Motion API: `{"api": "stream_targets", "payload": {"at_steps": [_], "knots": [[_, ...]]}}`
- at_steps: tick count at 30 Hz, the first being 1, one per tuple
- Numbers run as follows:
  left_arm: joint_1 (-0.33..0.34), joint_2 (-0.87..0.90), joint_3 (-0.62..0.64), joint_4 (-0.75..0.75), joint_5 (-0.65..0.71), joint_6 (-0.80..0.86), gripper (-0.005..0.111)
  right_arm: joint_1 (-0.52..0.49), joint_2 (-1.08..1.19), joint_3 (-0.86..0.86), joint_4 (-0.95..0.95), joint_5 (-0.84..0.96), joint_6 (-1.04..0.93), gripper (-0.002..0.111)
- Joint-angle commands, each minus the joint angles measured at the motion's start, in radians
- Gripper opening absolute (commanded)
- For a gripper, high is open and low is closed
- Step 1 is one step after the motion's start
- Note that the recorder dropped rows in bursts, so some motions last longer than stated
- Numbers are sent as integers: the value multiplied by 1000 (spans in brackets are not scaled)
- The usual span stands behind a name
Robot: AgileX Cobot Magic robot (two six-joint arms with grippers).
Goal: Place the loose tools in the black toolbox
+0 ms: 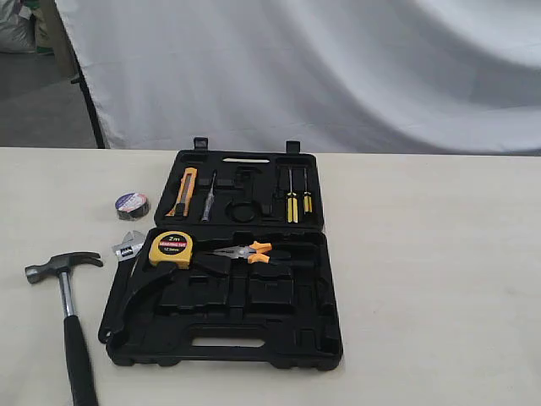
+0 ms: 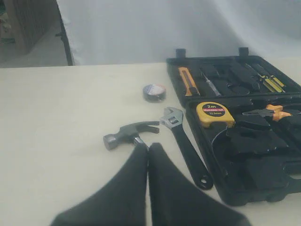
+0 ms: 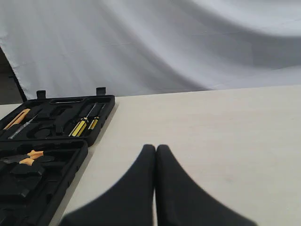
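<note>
The exterior view's edge crops the hammer (image 1: 75, 338).

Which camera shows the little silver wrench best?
The left wrist view: the wrench lies whole on the table, head to handle end. The exterior view shows mainly its silver head beside the toolbox; the right wrist view misses it.

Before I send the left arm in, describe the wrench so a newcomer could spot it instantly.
Find the open black toolbox mid-table. Beside its left side in the exterior view, between the tape roll and the hammer, lies the adjustable wrench. Unlike the long hammer, it is short, with a forked silver head.
</note>
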Motion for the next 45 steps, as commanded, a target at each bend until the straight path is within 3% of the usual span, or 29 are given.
{"api": "stream_targets", "payload": {"at_steps": [1,33,40,45], "knots": [[-7,-1,3,-9,-3,-1,0,-7,-6,4,-7,1,0,0],[-7,-1,3,-9,-3,-1,0,-7,-6,4,-5,-8,0,0],[-7,-1,3,-9,-3,-1,0,-7,-6,4,275,-94,22,0],[-7,-1,3,-9,-3,-1,0,-7,-6,4,299,-202,16,0]]}}
